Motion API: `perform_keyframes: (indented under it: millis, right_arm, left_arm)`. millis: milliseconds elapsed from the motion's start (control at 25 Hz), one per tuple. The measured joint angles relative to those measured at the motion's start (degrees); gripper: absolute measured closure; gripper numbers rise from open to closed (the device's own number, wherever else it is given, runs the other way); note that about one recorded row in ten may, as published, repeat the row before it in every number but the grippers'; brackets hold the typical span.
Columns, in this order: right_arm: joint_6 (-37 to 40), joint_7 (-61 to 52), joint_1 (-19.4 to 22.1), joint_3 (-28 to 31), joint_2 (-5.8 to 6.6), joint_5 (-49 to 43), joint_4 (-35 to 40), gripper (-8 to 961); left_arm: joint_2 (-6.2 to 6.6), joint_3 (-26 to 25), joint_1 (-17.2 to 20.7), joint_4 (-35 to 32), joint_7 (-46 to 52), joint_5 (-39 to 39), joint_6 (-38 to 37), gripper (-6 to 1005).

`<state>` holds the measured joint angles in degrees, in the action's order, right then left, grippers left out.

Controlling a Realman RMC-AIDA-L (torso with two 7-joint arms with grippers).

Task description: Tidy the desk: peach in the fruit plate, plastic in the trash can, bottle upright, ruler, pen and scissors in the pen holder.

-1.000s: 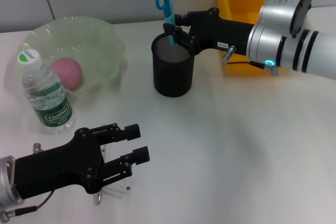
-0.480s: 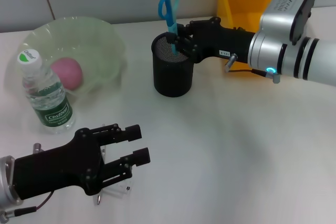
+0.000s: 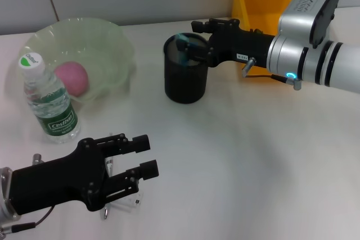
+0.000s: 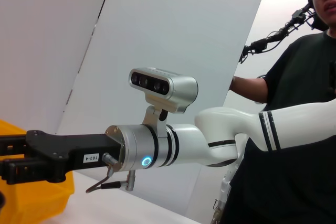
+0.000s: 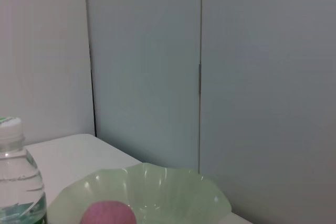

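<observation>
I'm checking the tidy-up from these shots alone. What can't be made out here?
- Head view: left gripper covers the clear item on the table; ruler or plastic, cannot tell.
- Head view: scissors mostly hidden inside pen holder, behind right gripper.
- Pen: mostly hidden under left gripper.

A robotics lab: white table (image 3: 253,155), plain wall panels (image 5: 210,77), glasses-wearing operator (image 4: 299,93) beside the rig.

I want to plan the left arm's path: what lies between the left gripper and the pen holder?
In the head view, only bare desk surface lies between the left gripper and the black mesh pen holder.
</observation>
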<state>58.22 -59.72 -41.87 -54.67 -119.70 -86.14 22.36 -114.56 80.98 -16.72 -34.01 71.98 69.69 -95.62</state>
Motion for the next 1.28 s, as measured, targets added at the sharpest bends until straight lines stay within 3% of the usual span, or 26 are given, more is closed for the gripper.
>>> perform_keyframes:
  millis: [400, 640, 760, 920, 1040, 1160, 1200, 1280]
  right_arm:
    - [2.61, -1.47, 1.39, -0.01, 0.12, 1.69, 1.47, 253]
    - [12.72, -4.12, 7.34, 0.15, 0.51, 10.2, 5.02, 228]
    - [17.53, -8.81, 10.49, 0.16, 0.69, 10.65, 8.14, 226]
    - [25.06, -11.78, 13.94, 0.16, 2.24, 10.23, 10.27, 224]
    - [30.07, -12.7, 15.16, 0.06, 4.59, 9.57, 10.4, 222]
    - [33.98, -13.61, 16.17, 0.07, 6.61, 9.16, 10.11, 221]
    - [35.02, -13.64, 16.52, 0.11, 7.06, 8.66, 10.1, 221]
    - [36.24, -13.78, 17.16, 0.44, 7.52, 7.41, 10.21, 220]
  left_arm:
    - [0.55, -0.43, -0.06, -0.09, 0.17, 0.0, -0.76, 471]
    - [1.03, -1.14, -0.24, -0.21, 0.76, 0.0, -0.81, 471]
    - [2.58, -1.5, -0.14, -1.23, 4.42, 0.68, -0.22, 471]
    - [2.82, -3.71, 0.31, -3.75, 9.05, 3.87, 0.13, 472]
    - [2.12, -7.18, 1.23, -7.87, 13.46, 8.42, 0.32, 472]
    - [-0.15, -14.34, 2.46, -18.59, 24.94, 19.92, 0.42, 472]
    - [-0.15, -14.34, 2.46, -18.59, 24.94, 19.92, 0.42, 471]
    - [-1.8, -17.51, 2.98, -27.6, 33.94, 28.21, 0.03, 471]
